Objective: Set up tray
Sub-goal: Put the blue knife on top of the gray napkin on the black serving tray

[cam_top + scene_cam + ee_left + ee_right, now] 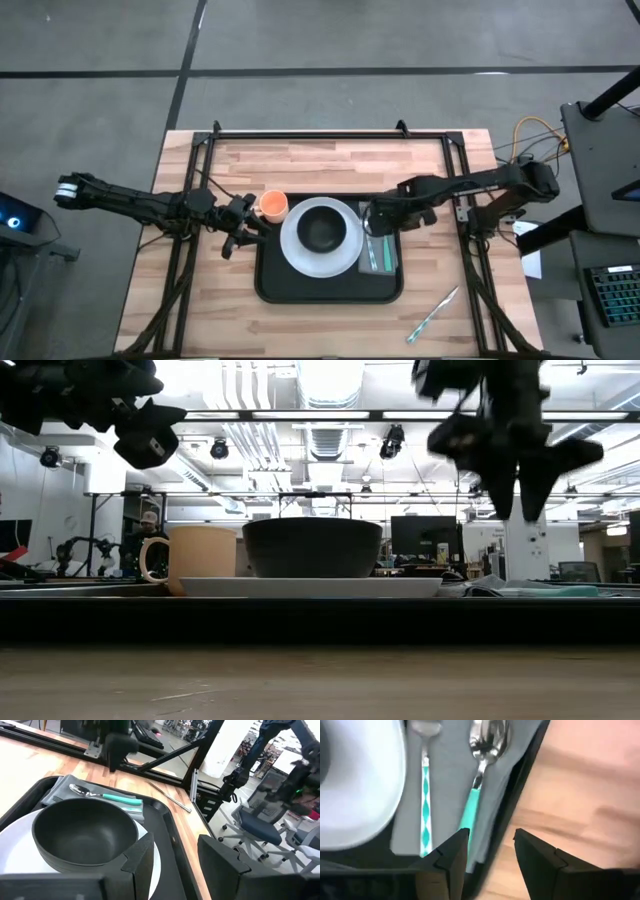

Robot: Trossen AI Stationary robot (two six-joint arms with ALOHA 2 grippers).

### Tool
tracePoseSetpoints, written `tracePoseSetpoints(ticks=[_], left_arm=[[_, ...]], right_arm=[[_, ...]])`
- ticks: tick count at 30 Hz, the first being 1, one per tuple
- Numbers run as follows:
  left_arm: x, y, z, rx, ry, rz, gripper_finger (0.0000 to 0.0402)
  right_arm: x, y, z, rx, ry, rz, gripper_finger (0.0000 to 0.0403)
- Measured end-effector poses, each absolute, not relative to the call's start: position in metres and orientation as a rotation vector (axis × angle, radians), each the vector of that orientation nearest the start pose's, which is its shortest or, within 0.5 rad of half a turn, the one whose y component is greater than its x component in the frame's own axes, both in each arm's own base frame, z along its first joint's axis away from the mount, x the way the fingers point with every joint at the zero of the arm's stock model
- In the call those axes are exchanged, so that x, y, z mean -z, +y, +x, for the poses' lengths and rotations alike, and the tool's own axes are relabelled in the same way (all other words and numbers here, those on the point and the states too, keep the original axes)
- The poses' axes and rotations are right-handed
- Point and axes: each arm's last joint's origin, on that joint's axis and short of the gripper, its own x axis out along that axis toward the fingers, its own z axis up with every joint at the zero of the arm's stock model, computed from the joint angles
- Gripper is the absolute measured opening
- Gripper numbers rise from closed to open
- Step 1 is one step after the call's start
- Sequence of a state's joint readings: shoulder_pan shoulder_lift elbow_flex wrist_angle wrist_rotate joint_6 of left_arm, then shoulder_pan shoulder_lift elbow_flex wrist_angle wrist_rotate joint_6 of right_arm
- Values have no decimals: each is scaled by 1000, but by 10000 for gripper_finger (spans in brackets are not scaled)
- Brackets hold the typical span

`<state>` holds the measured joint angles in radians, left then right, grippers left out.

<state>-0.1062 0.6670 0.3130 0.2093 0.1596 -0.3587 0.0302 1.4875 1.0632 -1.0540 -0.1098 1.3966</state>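
Note:
The black tray (330,292) lies at the table's middle. On it stands a white plate (345,255) with a dark bowl (320,232) in it. An orange cup (274,205) stands at the tray's far left corner. A grey cloth (389,255) on the tray's right side carries a teal-handled spoon (482,760) and fork (425,780). My left gripper (243,228) hovers open and empty at the tray's left edge, beside the cup. My right gripper (490,845) hovers open and empty above the cloth's far end, over the tray's right rim.
A teal-handled knife (432,315) lies on the wood to the right of the tray, near the front; it also shows in the left wrist view (170,797). Dark frame rails (330,135) run along the table's far side and both ends. A person shows far behind in the low view (148,530).

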Motion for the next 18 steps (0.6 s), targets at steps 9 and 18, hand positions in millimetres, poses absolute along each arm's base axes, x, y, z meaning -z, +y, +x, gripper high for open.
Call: tracePoseSetpoints(ticks=[9, 18], left_arm=[[-224, -22, 157, 228, 216, -526, 134], [-224, -22, 157, 212, 236, -676, 134]], right_arm=[[-266, 113, 229, 925, 1019, 950, 143], [-247, 216, 206, 841, 982, 1312, 123]])
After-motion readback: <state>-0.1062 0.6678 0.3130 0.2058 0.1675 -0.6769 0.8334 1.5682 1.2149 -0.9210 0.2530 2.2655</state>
